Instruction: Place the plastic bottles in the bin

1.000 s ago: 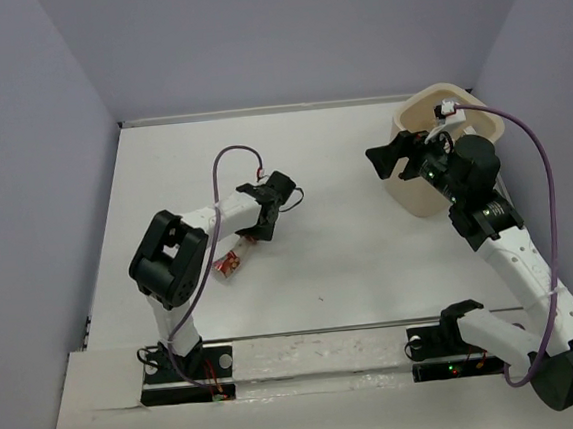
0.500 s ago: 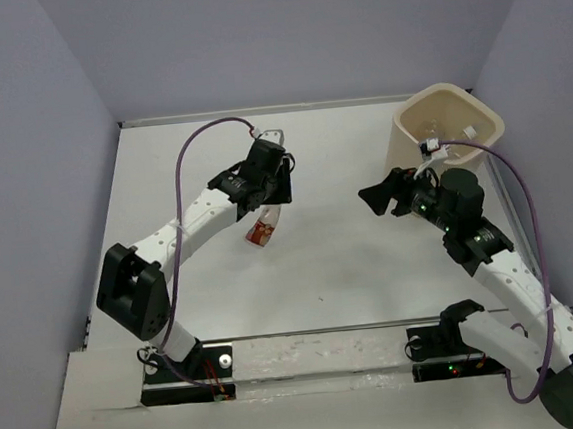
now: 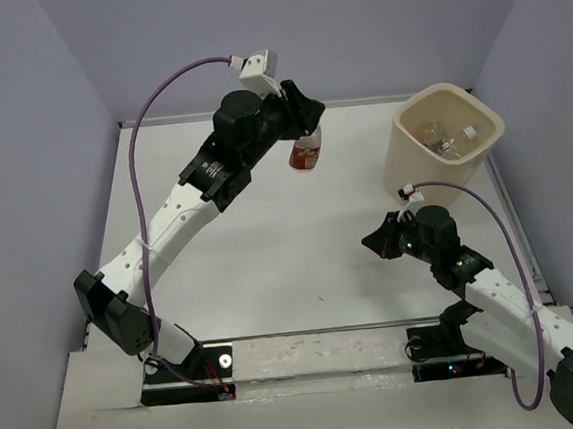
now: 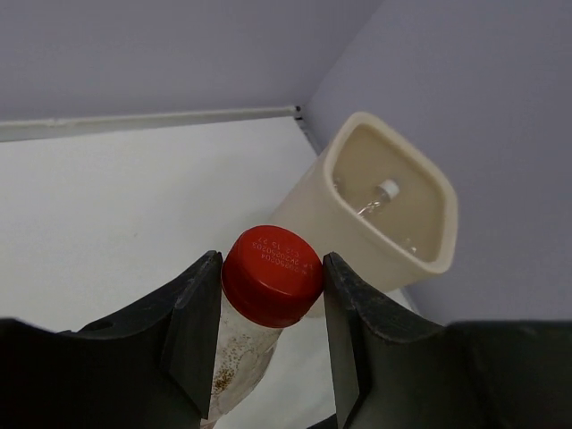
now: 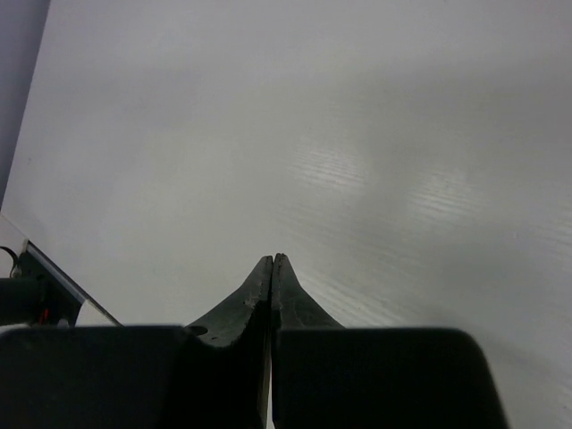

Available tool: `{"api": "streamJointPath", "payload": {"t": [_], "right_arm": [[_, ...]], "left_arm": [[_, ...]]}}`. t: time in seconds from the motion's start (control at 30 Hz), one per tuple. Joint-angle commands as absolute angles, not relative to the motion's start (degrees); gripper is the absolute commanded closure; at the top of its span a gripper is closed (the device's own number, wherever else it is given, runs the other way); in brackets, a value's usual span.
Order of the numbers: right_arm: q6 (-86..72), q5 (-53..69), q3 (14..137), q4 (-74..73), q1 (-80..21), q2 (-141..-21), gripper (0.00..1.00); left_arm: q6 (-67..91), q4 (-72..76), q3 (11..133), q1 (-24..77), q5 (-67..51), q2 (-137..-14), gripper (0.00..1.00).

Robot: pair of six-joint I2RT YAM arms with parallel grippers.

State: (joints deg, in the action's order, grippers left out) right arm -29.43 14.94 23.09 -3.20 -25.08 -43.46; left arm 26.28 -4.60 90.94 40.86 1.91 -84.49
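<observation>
My left gripper [image 4: 271,279] is shut on a small clear plastic bottle [image 4: 243,353] with a red cap [image 4: 272,275] and a red label. In the top view this bottle [image 3: 305,153] hangs well above the table, left of the bin. The beige bin [image 3: 448,144] stands at the far right corner, and clear bottles [image 3: 446,137] lie inside it; the left wrist view shows the bin [image 4: 386,207] ahead with a white-capped bottle [image 4: 384,191] at its bottom. My right gripper [image 5: 273,257] is shut and empty, low over bare table [image 3: 377,240] in front of the bin.
Purple-grey walls enclose the white table [image 3: 271,266] at the left, back and right. The left arm [image 3: 181,209] stretches diagonally across the table's left half, its purple cable [image 3: 142,117] arching above. A rail [image 3: 309,353] runs along the near edge.
My left arm has lifted the red-capped bottle and carried it up and right toward the bin. My right gripper has drawn back from the bin toward the near side and shut.
</observation>
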Motion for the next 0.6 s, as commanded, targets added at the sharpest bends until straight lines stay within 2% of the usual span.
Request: {"api": "streamJointPath", "payload": {"t": [0.0, 0.57], "right_arm": [[-31.29, 17.57, 20.4, 3.6, -26.19, -44.73, 1.0], [-32.08, 20.92, 14.41, 8.79, -27.77, -44.91, 1.0]], "left_arm": [[27.42, 8.41, 97.9, 44.29, -1.93, -87.79, 1.0], [32.78, 24.16, 135.41, 49.3, -5.8, -121.01, 1.0]]}}
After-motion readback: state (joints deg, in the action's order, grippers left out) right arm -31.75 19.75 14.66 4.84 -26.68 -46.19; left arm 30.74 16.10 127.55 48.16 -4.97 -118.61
